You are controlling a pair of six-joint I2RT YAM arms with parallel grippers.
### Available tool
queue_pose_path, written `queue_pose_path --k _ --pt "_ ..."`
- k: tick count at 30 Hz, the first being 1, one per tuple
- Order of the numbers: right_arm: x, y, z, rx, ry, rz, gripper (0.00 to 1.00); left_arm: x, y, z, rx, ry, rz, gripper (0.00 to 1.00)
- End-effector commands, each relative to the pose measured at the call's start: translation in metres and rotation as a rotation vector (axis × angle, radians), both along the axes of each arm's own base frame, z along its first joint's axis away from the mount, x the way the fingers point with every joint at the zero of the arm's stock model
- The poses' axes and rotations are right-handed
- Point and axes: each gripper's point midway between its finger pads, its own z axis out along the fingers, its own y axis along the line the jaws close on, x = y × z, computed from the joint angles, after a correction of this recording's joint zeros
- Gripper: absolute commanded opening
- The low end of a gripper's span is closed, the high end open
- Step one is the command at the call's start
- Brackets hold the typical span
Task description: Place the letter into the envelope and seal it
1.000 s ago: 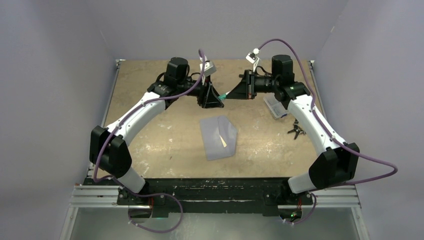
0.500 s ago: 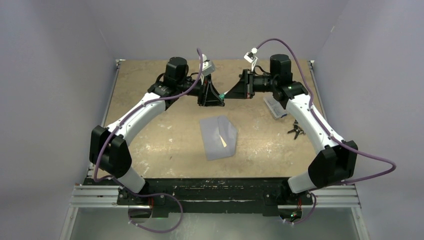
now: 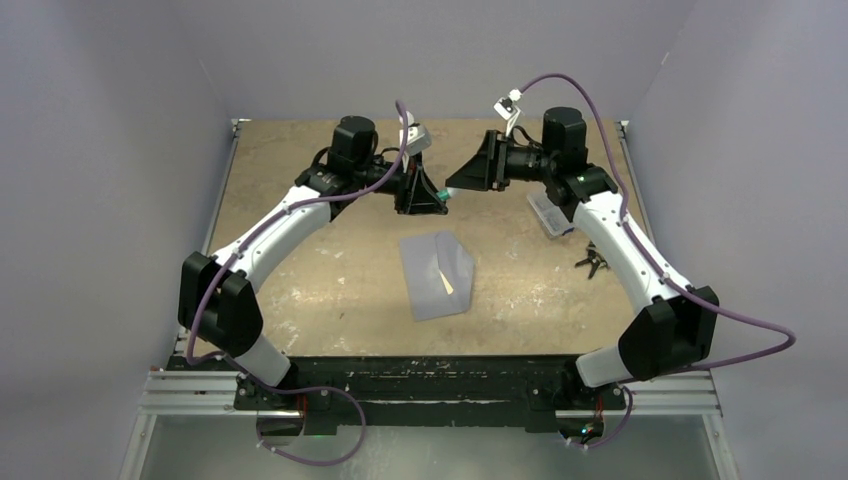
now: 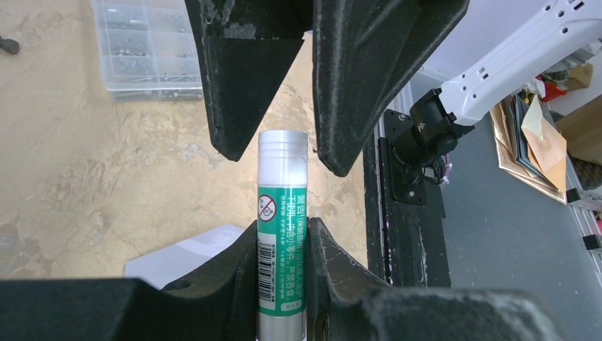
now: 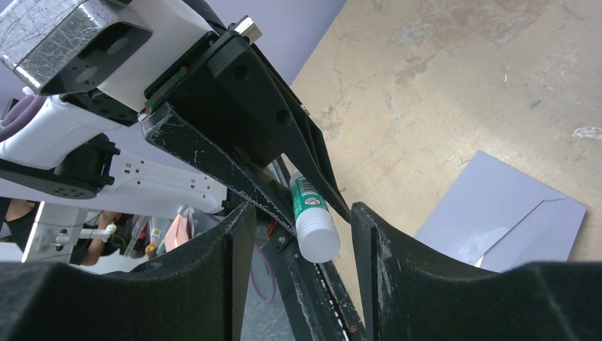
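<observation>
The left gripper is seen raised above the far middle of the tan table, its fingers pressed tight on the lower body of a glue stick with a green label, which is held level and pointed toward the other arm. Just nearer the bases, in the centre of the table, the grey-blue envelope is laid flat with its flap side up, and only a thin cream strip of the letter is shown along the flap's edge (the rest is covered by the envelope). The right gripper is held opposite the left one, its jaws spread, with the stick's pale cap between its two fingers and a gap left on either side, so that no contact is made. Further right, a clear plastic parts box is set on the table beneath the right arm, and a small dark object, too small to be identified, lies near it.
</observation>
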Motion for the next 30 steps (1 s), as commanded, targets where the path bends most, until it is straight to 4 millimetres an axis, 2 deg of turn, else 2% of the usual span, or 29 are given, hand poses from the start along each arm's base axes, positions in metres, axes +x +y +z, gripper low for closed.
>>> queue_pose_path --k 1,6,9,12,15,17,21,26,30 --pt "-0.004 0.0 0.008 0.004 -0.034 -0.001 0.56 -0.002 0.004 0.019 -0.022 -0.093 0.023 0.0" --pt "-0.013 0.004 0.001 -0.018 -0.032 0.031 0.6 0.0 0.004 0.022 -0.037 -0.099 0.044 0.0" --pt "-0.013 0.005 -0.001 -0.018 -0.028 0.027 0.55 0.0 0.004 0.022 -0.036 -0.097 0.043 0.0" --pt "-0.012 0.006 0.003 0.001 -0.031 0.018 0.43 0.0 0.006 0.021 -0.03 -0.1 0.049 0.0" --pt "-0.008 0.005 0.003 0.003 -0.028 -0.007 0.22 0.0 0.006 0.022 -0.029 -0.103 0.047 0.0" --pt "-0.006 0.005 0.006 0.005 -0.027 -0.026 0.0 0.001 0.007 0.021 -0.024 -0.104 0.054 0.0" --pt "-0.007 0.001 0.013 0.006 -0.029 -0.038 0.0 -0.001 0.013 0.011 -0.001 -0.081 0.053 0.0" --pt "-0.003 -0.005 0.042 0.019 -0.136 -0.001 0.0 -0.011 0.032 -0.013 -0.011 -0.041 0.023 0.0" --pt "0.005 -0.014 0.064 0.018 -0.197 0.006 0.0 -0.02 0.044 -0.013 -0.052 -0.044 0.041 0.0"
